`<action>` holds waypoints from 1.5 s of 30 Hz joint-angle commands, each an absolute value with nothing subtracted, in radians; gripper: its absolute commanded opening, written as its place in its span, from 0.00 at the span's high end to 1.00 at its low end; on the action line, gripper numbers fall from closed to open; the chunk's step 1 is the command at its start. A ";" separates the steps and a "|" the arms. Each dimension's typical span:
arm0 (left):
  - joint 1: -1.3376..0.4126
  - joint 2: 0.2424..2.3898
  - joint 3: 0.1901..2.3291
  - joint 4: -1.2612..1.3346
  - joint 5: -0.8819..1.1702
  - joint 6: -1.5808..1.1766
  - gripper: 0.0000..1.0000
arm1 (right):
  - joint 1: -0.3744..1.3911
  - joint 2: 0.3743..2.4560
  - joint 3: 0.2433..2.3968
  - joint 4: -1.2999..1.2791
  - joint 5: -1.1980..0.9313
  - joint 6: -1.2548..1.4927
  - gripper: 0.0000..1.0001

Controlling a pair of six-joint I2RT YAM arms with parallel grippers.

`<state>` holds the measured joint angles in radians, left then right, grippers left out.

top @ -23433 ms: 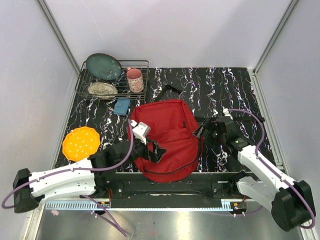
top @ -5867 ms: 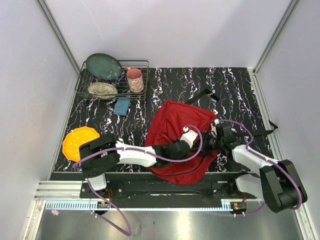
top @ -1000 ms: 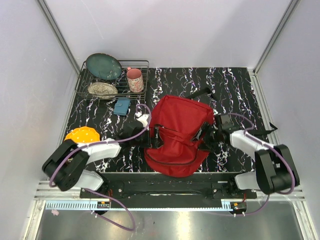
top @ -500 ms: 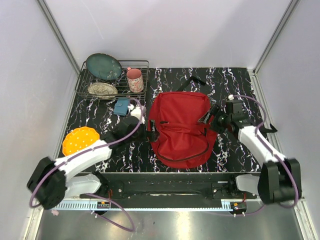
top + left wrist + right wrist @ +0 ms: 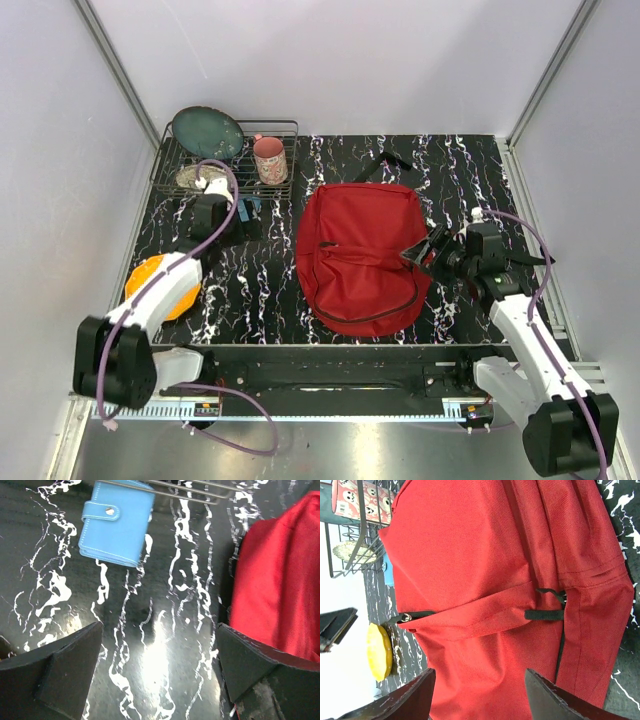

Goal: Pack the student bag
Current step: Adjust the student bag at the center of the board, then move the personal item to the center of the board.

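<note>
Left hand (image 5: pixel 158 627) near blue wallet (image 5: pixel 116 522)

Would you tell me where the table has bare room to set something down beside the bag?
Widest bare patch: the far right corner, beyond the student bag and right gripper. A narrower strip runs between the bag and the orange plate. The far left is crowded: dish rack, blue wallet, left gripper.
</note>
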<state>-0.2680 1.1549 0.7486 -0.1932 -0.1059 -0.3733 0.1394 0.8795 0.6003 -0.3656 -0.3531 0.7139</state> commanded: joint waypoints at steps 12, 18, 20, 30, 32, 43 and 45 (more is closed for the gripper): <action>-0.080 1.578 0.976 -0.063 0.034 -0.328 0.01 | 0.144 0.792 0.598 -0.439 -0.374 0.707 0.23; -0.075 1.657 1.026 -0.017 -0.035 -0.262 0.01 | 0.144 0.788 0.577 -0.442 -0.380 0.710 0.23; -0.074 1.689 1.064 -0.021 -0.032 -0.232 0.01 | 0.144 0.798 0.572 -0.439 -0.385 0.713 0.23; -0.074 1.827 1.239 -0.213 -0.057 -0.167 0.01 | 0.144 0.842 0.560 -0.390 -0.425 0.727 0.23; -0.075 1.851 1.269 -0.244 -0.055 -0.158 0.01 | 0.144 0.853 0.558 -0.387 -0.429 0.732 0.23; -0.083 1.960 1.409 -0.374 -0.091 -0.156 0.01 | 0.144 0.854 0.548 -0.367 -0.442 0.739 0.23; -0.084 1.985 1.428 -0.402 -0.087 -0.156 0.01 | 0.143 0.854 0.542 -0.362 -0.449 0.744 0.23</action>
<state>-0.0807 1.9472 1.3483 -0.3550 -0.0608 -0.1616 0.1394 0.8543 0.5526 -0.4065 -0.4145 0.7319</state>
